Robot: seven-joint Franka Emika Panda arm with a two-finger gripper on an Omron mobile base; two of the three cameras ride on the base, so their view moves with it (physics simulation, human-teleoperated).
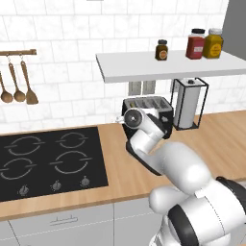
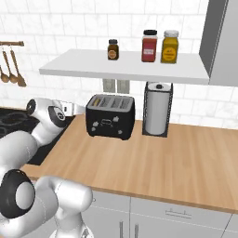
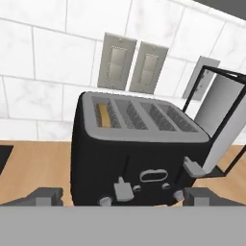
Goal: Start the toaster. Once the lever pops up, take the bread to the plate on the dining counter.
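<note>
The black toaster [image 3: 134, 149] stands on the wooden counter against the tiled wall, also seen as the toaster [image 2: 110, 116] and, half behind my arm, the toaster [image 1: 151, 106]. A tan slice of bread [image 3: 103, 115] sits down in its leftmost slot. Two pale levers show on its front: one lever [image 3: 122, 189] low at the middle, the other lever [image 3: 192, 168] at the right. My gripper [image 3: 124, 198] is open and level with the lower front of the toaster, a short way off, with nothing between its fingers [image 3: 45, 196]. The plate and the dining counter are out of view.
A wire-framed paper towel stand [image 2: 157, 109] is close to the toaster's right side. A white shelf [image 2: 125, 67] with three jars hangs low above both. The black hob [image 1: 50, 161] lies to the left, wooden utensils [image 1: 18, 89] hang over it, and outlets [image 3: 132, 65] sit behind the toaster.
</note>
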